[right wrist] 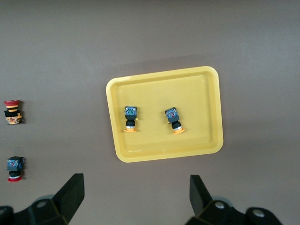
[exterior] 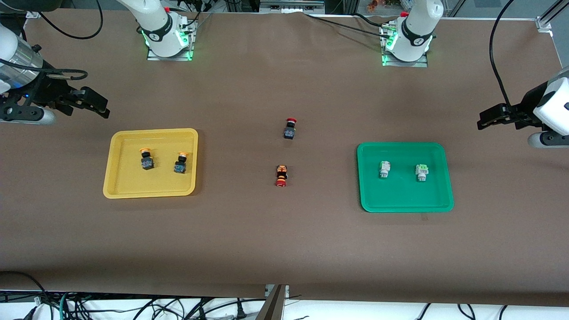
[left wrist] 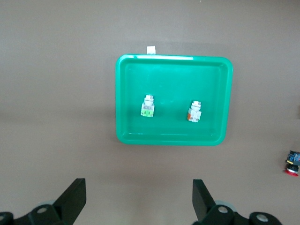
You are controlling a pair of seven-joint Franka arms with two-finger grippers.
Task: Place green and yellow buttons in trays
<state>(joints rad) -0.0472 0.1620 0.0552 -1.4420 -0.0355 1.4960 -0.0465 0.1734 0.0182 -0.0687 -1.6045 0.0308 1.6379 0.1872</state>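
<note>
Two black buttons with orange-yellow caps [exterior: 146, 159] [exterior: 180, 163] lie in the yellow tray [exterior: 129, 189] toward the right arm's end; they show in the right wrist view [right wrist: 131, 118] [right wrist: 174, 120] in that tray [right wrist: 201, 89]. Two white-silver buttons with pale green parts [exterior: 384, 168] [exterior: 422, 171] lie in the green tray [exterior: 402, 202] toward the left arm's end, also in the left wrist view [left wrist: 148, 106] [left wrist: 194, 111], tray [left wrist: 173, 70]. My right gripper [exterior: 102, 106] is open and empty, up beside the yellow tray. My left gripper [exterior: 482, 122] is open and empty, up beside the green tray.
Two black switches with red caps lie on the brown table between the trays, one [exterior: 290, 128] farther from the front camera, one [exterior: 281, 175] nearer. They show in the right wrist view [right wrist: 13, 112] [right wrist: 14, 168]; one shows in the left wrist view [left wrist: 292, 162].
</note>
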